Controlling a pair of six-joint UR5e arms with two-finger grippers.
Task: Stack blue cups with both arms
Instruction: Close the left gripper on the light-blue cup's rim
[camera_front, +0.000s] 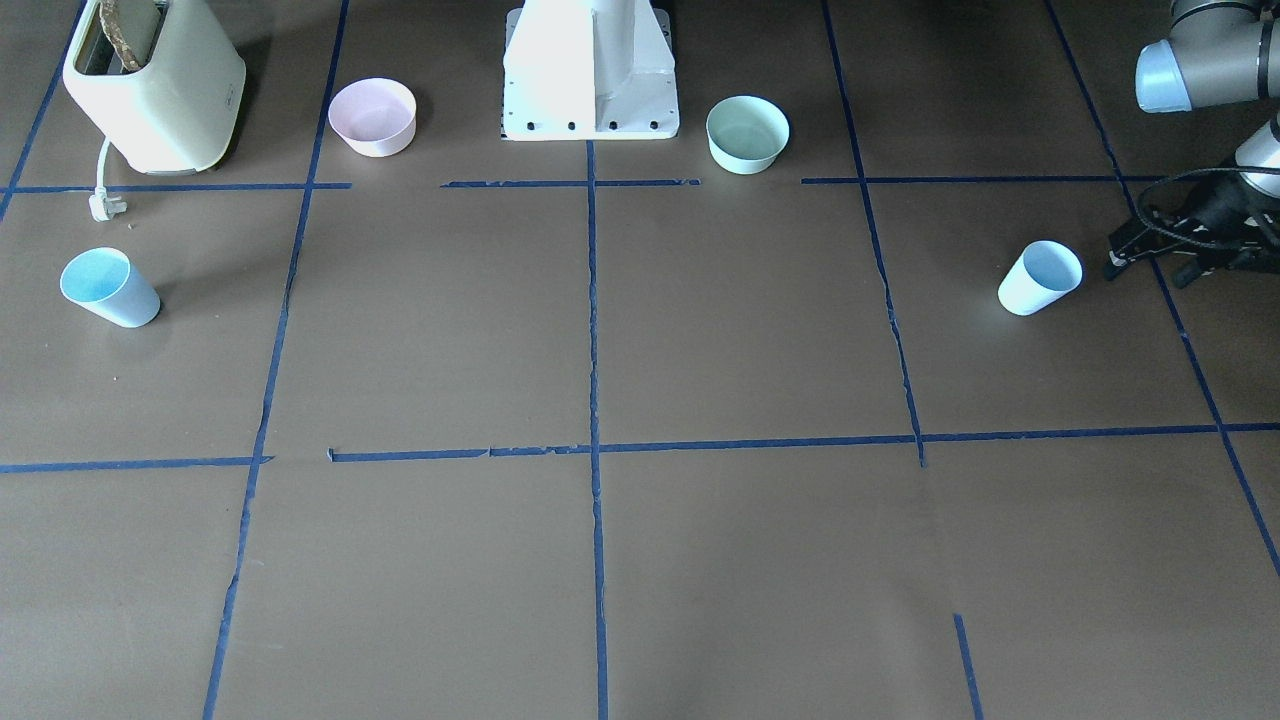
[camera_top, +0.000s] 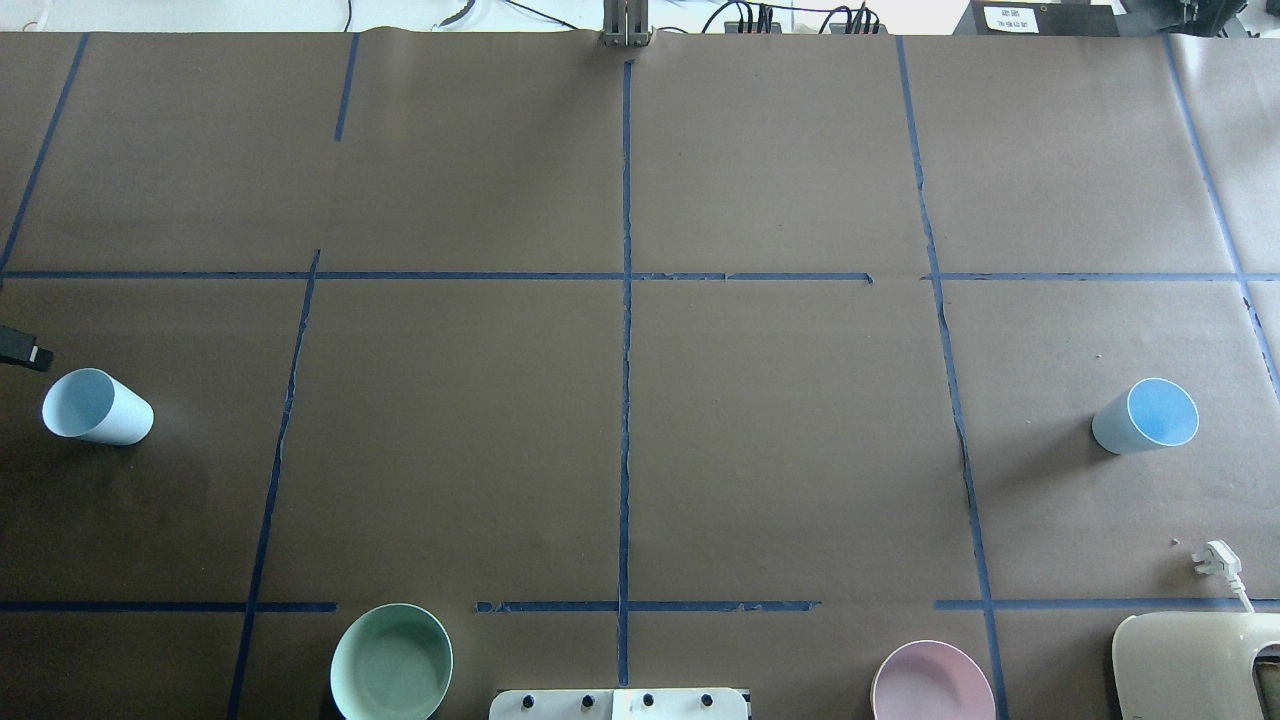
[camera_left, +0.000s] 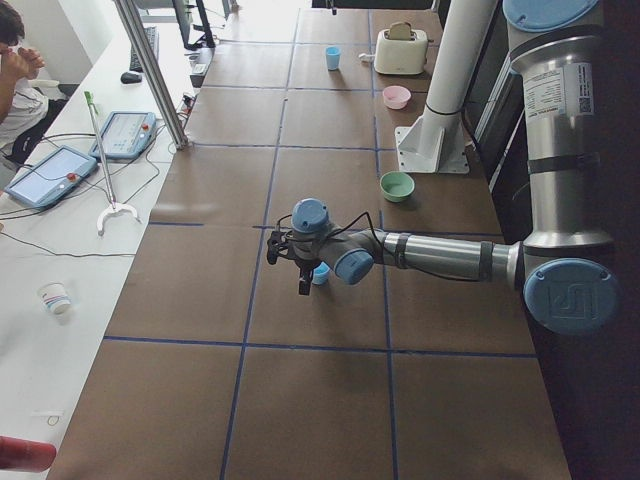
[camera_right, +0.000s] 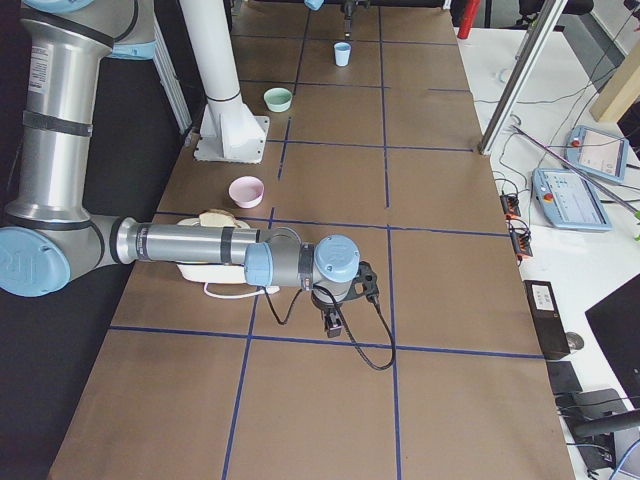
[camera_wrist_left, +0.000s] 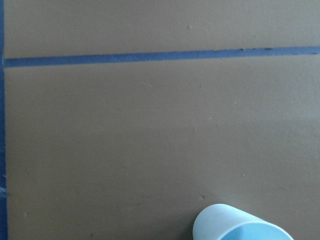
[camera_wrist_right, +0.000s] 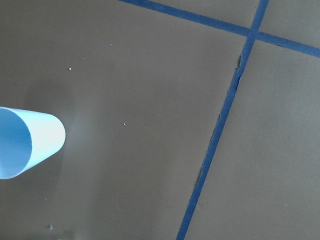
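Cup at frame's right edge (camera_front: 1040, 278) sits just beside my left pincer (camera_front: 1118, 250), which looks wide and ready for it. The far-left cup (camera_front: 108, 288) is probably for my right pincer (camera_right: 335, 322), can't tell its state.

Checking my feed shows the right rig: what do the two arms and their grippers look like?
Both are grey metal tubes with round light-blue joint caps. The left arm and right arm each carry a white printed label on the upper segment. The left gripper and right gripper are black, each with a black cable looping past the wrist.
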